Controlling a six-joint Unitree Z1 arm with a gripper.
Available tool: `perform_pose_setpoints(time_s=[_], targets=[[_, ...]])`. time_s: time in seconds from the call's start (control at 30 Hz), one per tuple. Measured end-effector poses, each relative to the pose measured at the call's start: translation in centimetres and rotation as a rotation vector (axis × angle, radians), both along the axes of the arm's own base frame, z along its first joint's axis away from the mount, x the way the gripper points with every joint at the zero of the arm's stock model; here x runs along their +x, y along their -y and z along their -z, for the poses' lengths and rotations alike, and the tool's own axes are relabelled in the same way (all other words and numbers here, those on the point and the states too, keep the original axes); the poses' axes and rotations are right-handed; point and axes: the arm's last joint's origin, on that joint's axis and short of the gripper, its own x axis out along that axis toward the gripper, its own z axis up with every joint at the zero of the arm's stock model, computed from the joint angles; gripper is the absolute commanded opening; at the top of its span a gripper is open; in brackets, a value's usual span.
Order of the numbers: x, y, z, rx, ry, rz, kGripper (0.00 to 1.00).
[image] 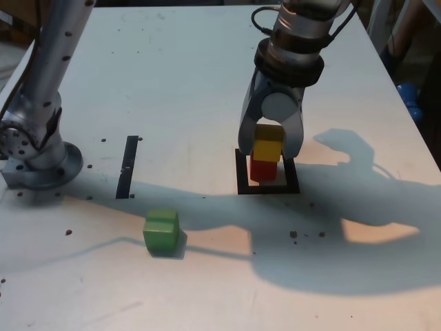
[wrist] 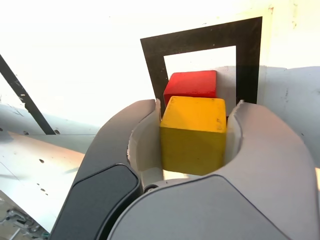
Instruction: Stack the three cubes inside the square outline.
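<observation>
1. Yellow cube is sitting between pincer jaws; can't tell whether they're clamping.
2. Yellow is lying right above red, inside outline.
3. Green is waiting outside, toward exterior view's left and bottom; likely next.

We see the yellow cube level between the gripper's fingers, the red cube lower, inside the black square outline. The green cube sits well apart.

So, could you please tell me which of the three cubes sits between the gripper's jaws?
The yellow cube; the red one is below it, the green one well away.
</observation>
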Motion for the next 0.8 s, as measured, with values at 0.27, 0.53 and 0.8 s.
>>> perform_pose_setpoints(time_s=[0.27, 0.53, 0.8], targets=[[-0.2, 0.0, 0.2, 0.006, -0.011, -0.001, 0.99], [-2.7, -0.2, -1.7, 0.039, 0.025, -0.025, 0.99], [-8.2, 2.9, -3.0, 0.063, 0.042, 0.001, 0.99]])
